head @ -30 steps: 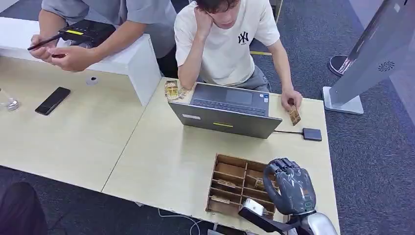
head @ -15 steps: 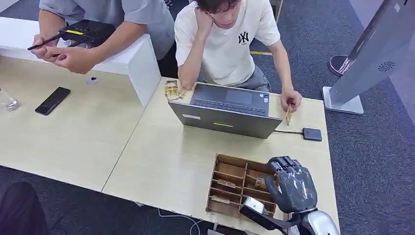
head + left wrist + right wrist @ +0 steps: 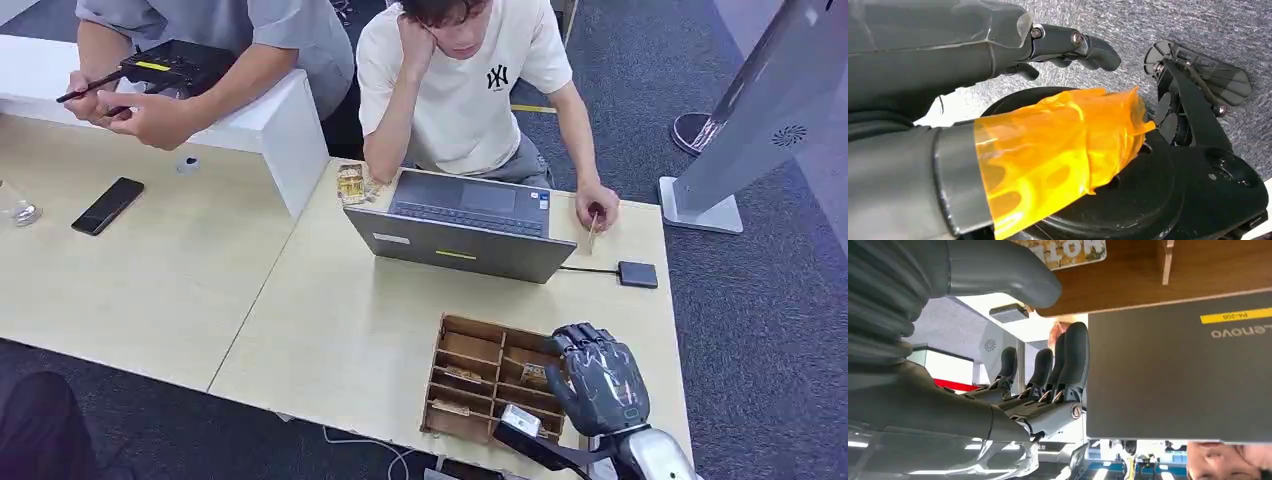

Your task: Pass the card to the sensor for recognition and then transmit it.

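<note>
Tray point(image 3: 470, 345) of wooden compartments holds the cards point(image 3: 533, 375); the right hand point(image 3: 597, 378) hovers over its right side, fingers point(image 3: 1074, 357) side by side, holding nothing. Lower the fingers onto one card only, clear of the dividers. Laptop point(image 3: 460, 245) stands beyond; the sensor point(image 3: 637, 274) lies right of it. The left hand point(image 3: 948, 120) hangs empty.

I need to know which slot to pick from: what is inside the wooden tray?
The wooden tray has divided slots; cards lie in at least three. The right hand hangs over its right end, hiding those slots.
</note>
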You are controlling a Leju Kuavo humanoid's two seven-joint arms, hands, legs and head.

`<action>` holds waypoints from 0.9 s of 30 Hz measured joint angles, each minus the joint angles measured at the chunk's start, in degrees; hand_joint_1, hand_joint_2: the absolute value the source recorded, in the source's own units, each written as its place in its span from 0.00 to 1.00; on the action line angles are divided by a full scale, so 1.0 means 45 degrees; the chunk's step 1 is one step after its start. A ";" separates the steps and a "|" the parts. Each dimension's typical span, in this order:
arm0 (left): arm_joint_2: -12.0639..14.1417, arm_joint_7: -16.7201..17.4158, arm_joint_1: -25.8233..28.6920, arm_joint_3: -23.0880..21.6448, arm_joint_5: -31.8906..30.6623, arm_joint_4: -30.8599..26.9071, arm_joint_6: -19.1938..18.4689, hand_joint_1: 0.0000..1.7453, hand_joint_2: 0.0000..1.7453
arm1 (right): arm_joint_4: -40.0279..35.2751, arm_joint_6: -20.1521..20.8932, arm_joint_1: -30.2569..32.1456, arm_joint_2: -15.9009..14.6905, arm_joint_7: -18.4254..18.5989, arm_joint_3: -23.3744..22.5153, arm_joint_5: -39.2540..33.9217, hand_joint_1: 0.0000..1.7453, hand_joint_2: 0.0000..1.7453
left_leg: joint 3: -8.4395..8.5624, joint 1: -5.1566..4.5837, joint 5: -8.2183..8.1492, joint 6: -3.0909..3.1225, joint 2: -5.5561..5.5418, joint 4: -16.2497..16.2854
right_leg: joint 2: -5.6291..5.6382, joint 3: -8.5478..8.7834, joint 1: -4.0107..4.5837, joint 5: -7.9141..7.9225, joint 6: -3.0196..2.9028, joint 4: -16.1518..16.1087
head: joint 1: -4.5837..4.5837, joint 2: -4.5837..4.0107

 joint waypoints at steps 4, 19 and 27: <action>0.0000 0.0015 -0.0001 0.0000 0.0034 0.0000 -0.0005 0.00 0.00 | 0.0000 0.0302 -0.0091 -0.0102 0.0131 0.0092 -0.0019 0.50 1.00 | 0.0001 0.0000 0.0000 0.0000 0.0001 0.0000 | 0.0001 0.0000 0.0000 0.0000 0.0000 0.0000 | 0.0000 0.0000; 0.0000 0.0029 -0.0001 0.0000 0.0131 0.0000 -0.0010 0.00 0.00 | 0.0000 0.0870 -0.0367 -0.0267 0.0170 0.0330 -0.0379 0.57 1.00 | 0.0001 0.0000 0.0000 0.0000 0.0000 0.0001 | 0.0000 0.0000 0.0000 0.0001 0.0001 0.0000 | 0.0000 0.0000; 0.0000 0.0044 0.0000 0.0000 0.0219 0.0000 -0.0015 0.00 0.00 | 0.0039 0.1229 -0.0570 -0.0360 0.0204 0.0529 -0.0622 0.54 1.00 | 0.0001 0.0000 0.0000 0.0000 0.0001 0.0001 | 0.0001 0.0000 0.0000 0.0002 0.0002 0.0000 | 0.0000 0.0000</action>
